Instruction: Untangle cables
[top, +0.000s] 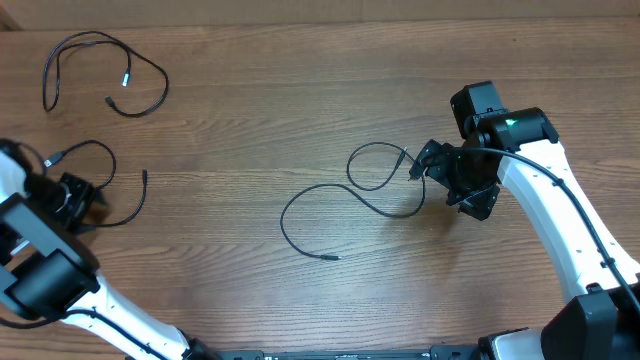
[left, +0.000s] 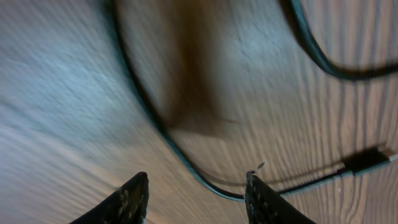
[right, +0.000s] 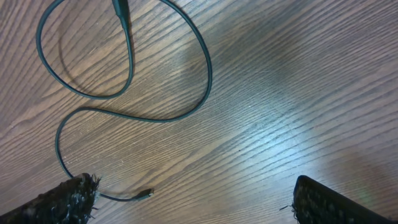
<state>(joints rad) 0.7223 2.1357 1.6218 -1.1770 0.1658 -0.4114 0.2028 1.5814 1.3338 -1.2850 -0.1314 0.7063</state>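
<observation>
Three thin black cables lie apart on the wooden table. One loops at the far left (top: 105, 70). One curls by my left gripper (top: 112, 185). One lies in the middle (top: 345, 195). My left gripper (top: 88, 203) is open and low over its cable. In the left wrist view the cord (left: 155, 121) runs between the open fingers (left: 196, 194), and a plug (left: 367, 160) lies to the right. My right gripper (top: 432, 165) is open and empty at the middle cable's right end. In the right wrist view its fingers (right: 196, 196) are wide apart above the looped cord (right: 202, 87), whose small plug tip (right: 144, 194) lies near the left finger.
The thicker black cord of the right arm (top: 560, 185) runs along its white link. The table's front edge (top: 330, 350) carries the arm bases. Bare wood (top: 300, 90) lies between the cables.
</observation>
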